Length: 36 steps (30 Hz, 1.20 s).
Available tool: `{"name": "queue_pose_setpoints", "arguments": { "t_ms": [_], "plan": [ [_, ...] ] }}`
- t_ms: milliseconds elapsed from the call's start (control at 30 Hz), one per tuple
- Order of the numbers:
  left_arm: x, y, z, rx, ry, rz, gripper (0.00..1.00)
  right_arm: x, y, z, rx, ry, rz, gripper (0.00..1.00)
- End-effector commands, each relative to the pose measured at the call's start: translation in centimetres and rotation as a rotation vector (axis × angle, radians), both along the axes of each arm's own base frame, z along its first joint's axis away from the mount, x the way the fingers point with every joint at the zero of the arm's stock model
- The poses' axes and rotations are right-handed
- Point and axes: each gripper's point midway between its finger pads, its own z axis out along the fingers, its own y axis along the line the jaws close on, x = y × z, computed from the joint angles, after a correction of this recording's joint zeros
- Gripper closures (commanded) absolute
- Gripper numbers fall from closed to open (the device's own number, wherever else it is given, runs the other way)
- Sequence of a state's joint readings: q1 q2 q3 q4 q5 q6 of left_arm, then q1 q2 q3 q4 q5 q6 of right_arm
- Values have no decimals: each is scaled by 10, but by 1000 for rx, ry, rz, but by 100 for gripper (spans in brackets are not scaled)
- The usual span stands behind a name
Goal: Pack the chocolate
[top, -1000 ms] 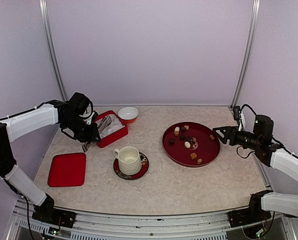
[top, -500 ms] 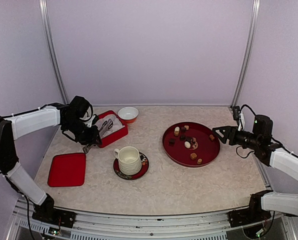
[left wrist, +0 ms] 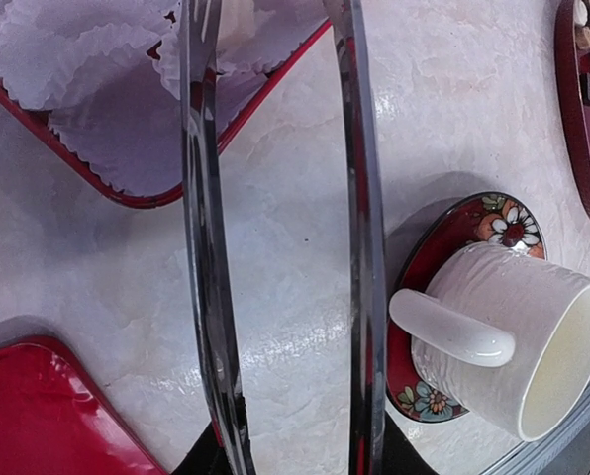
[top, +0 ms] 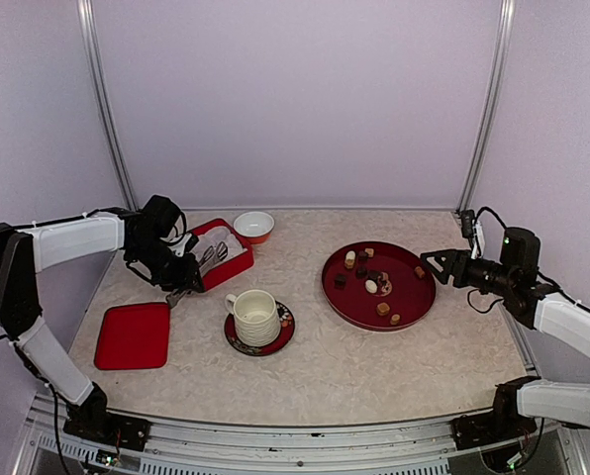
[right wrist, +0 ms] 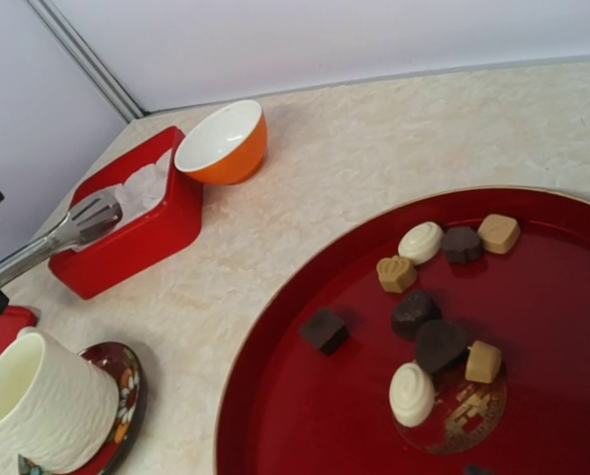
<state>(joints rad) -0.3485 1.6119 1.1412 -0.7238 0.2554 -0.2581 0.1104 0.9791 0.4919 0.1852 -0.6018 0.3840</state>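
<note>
Several small chocolate pieces (top: 372,285), dark brown, tan and white, lie on a round red tray (top: 411,297) at the right; they also show in the right wrist view (right wrist: 421,241). My left gripper (top: 172,279) is shut on metal tongs (top: 204,261), whose tips hang over the red box (top: 234,267) lined with white paper cups. In the left wrist view the two tong arms (left wrist: 201,247) run up from my black fingers (left wrist: 216,457) over the box's corner (left wrist: 265,94). My right gripper (top: 432,267) hovers open and empty at the tray's right rim; its fingers are out of the right wrist view.
A white cup (top: 254,315) stands on a flowered saucer (top: 281,334) between box and tray. The red lid (top: 134,334) lies near left. An orange bowl (top: 253,226) sits behind the box. Metal frame posts stand at the back corners.
My left gripper has lowered the tongs slightly. The right arm has not moved.
</note>
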Motion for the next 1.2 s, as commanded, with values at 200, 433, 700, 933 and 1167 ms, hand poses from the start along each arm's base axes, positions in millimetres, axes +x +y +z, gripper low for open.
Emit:
{"name": "queue_pose_setpoints", "arguments": {
  "t_ms": [200, 433, 700, 933, 1167],
  "plan": [
    [28, -8, 59, -37, -170, 6, 65, 3, -2, 13, 7, -37, -4, 29],
    [32, -57, 112, -33, -294, -69, 62, 3, -2, 15, 1, -40, 0, 29],
    [13, -144, 107, 17, -305, -245, 61, 1, -4, 19, -12, -52, -7, 29],
    [-8, -211, 82, 33, -279, -389, 61, 1, -9, 12, -38, -35, -40, 28],
    [-30, -267, 41, 55, -219, -516, 61, 7, -18, 3, -60, -1, -88, 28]
  ]
}}
